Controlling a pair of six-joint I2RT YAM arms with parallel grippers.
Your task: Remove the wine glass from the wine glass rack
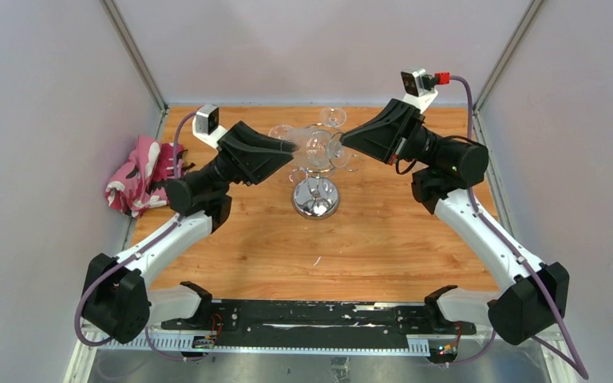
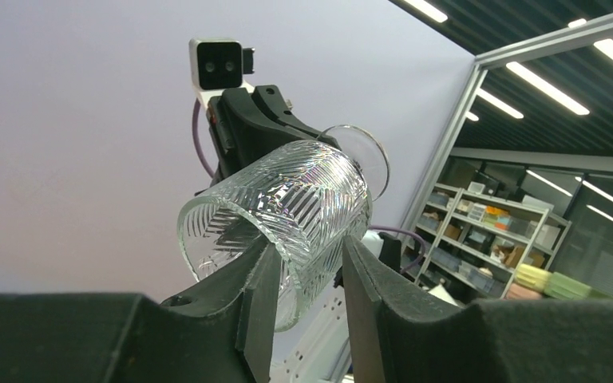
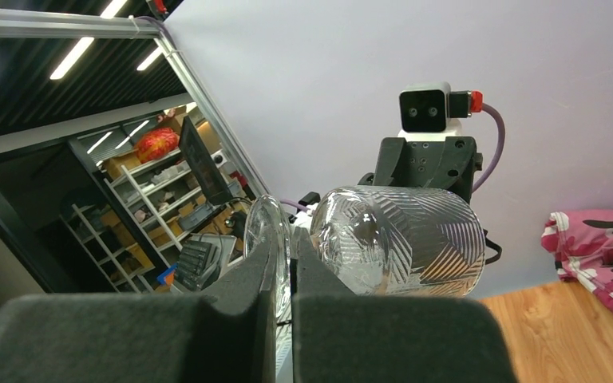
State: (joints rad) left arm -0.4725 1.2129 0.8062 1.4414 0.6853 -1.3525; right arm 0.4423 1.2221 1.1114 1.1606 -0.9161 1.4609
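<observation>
A cut-pattern wine glass (image 1: 317, 148) lies sideways in the air above the chrome wine glass rack (image 1: 315, 197), between my two grippers. My right gripper (image 1: 342, 142) is shut on the glass's round foot (image 3: 270, 231), with the bowl (image 3: 399, 239) just beyond its fingertips (image 3: 291, 255). My left gripper (image 1: 291, 147) is at the bowl's open rim. In the left wrist view (image 2: 310, 263) one finger (image 2: 259, 279) is inside the bowl (image 2: 287, 207) and the other (image 2: 367, 279) outside, with a gap left around the glass wall.
Other clear glasses (image 1: 333, 116) hang on the rack's arms at the back and left (image 1: 281, 132). A pink patterned cloth (image 1: 140, 174) lies at the table's left edge. Grey walls close in the left, right and back.
</observation>
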